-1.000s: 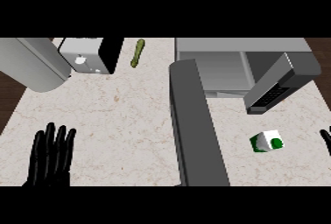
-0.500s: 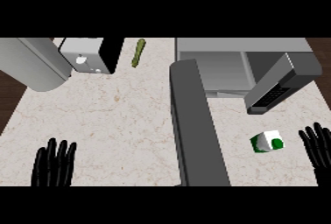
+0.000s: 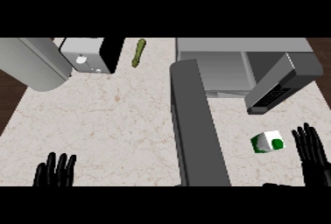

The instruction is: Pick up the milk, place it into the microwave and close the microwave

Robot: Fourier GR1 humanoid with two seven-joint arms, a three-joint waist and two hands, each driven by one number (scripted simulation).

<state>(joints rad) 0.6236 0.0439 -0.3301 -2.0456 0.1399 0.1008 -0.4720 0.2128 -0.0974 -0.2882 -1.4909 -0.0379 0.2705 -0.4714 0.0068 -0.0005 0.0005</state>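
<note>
One milk carton, left of right robot hand

The milk, just left of the black right hand, is white with green patches. The counter is pale, veined marble; the microwave is grey.

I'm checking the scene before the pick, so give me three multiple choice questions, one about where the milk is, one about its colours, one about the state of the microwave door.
1. Where does the milk carton lie?
A. inside the microwave
B. on the counter beside the right hand
C. by the left hand

2. What colours does the carton show?
A. white and green
B. red and blue
C. all black

3. How is the microwave door?
A. shut
B. swung open
C. missing

Key: 1 B, it rests on the counter just left of the right hand; 2 A, white faces with green patches; 3 B, the door stands out from the microwave, the cavity showing.
</note>
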